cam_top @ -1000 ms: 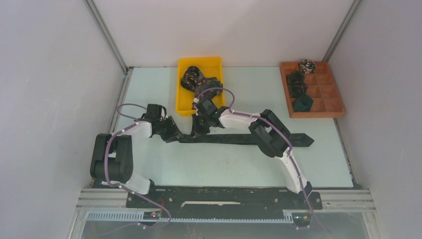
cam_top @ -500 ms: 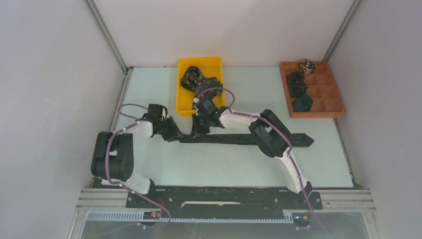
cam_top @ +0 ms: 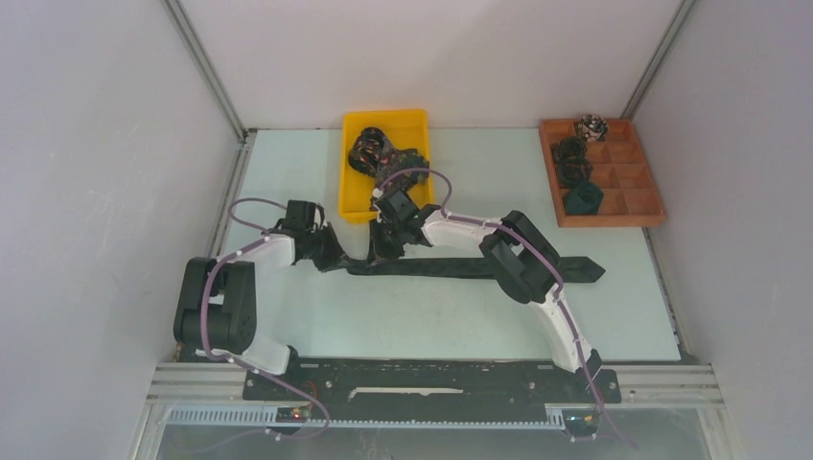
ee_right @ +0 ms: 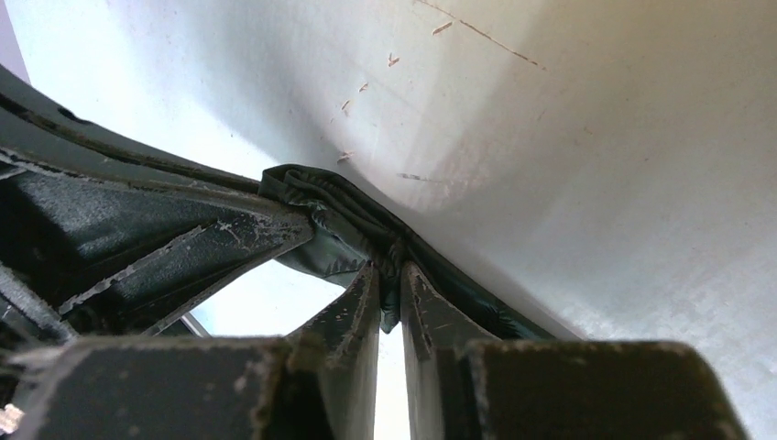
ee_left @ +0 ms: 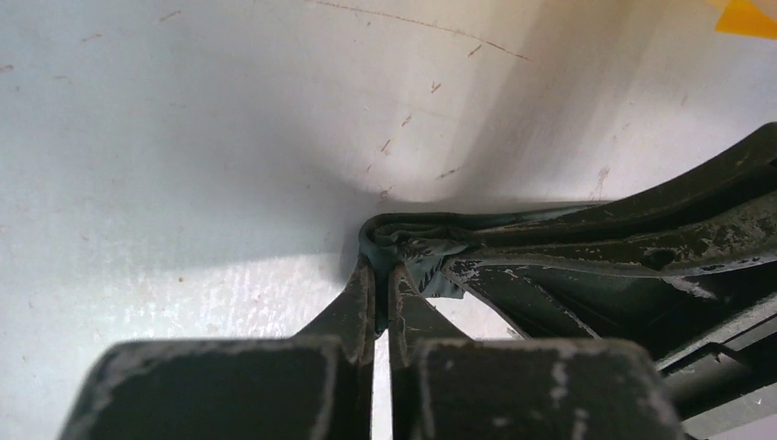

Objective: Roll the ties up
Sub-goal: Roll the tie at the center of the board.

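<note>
You had the left gripper (ee_left: 383,278) pinched tight on the bunched end of the dark tie (ee_left: 417,243), low at the centre of its wrist view. The right gripper (ee_right: 391,278) was clamped on the same crumpled fabric just beside it. From above, that tie stretched rightward across the middle of the table (cam_top: 403,316). Farther back, more ties (cam_top: 379,151) were heaped in the yellow bin (cam_top: 355,213) at upper centre. Rolled ties (cam_top: 575,172) sat in the wooden tray (cam_top: 614,222) at upper right.
</note>
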Controlling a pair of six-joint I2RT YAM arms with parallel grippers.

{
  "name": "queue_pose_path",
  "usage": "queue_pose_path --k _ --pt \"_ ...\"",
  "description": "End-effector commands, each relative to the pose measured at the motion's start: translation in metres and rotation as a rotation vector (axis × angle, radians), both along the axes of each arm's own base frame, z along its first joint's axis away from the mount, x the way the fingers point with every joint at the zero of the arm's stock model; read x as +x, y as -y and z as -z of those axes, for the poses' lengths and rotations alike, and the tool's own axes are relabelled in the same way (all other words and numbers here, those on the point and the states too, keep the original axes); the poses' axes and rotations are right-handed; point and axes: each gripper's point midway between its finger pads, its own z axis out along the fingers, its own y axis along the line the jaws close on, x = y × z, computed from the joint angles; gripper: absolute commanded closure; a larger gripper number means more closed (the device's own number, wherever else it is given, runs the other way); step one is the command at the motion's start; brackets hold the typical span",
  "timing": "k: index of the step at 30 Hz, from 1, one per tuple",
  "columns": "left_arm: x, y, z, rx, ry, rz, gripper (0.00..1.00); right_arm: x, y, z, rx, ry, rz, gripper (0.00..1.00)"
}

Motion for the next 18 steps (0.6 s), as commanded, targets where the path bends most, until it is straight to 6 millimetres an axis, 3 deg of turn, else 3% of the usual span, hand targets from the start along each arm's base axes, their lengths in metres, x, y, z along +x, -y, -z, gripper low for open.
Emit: queue_pose_path --k 1,4,9,13,18 --pt "-0.003 -0.005 -0.015 0.040 0.032 -0.008 1.00 0.005 0.002 -0.031 -0.020 0.063 0.001 0.77" --pt "-0.007 -0.011 -0.018 0.074 0.024 -0.014 1.00 0.007 -0.001 -0.048 -0.009 0.094 -0.006 0.72" --pt "-0.011 -0.018 -0.021 0.108 0.016 -0.022 1.00 0.007 -0.002 -0.077 0.002 0.150 -0.014 0.71" --pt "-0.014 -0.020 -0.024 0.124 0.021 -0.027 1.00 0.003 -0.004 -0.088 0.011 0.168 -0.016 0.82" --pt "-0.016 -0.024 -0.030 0.140 0.026 -0.027 1.00 -0.005 -0.017 -0.084 0.019 0.158 -0.032 0.95"
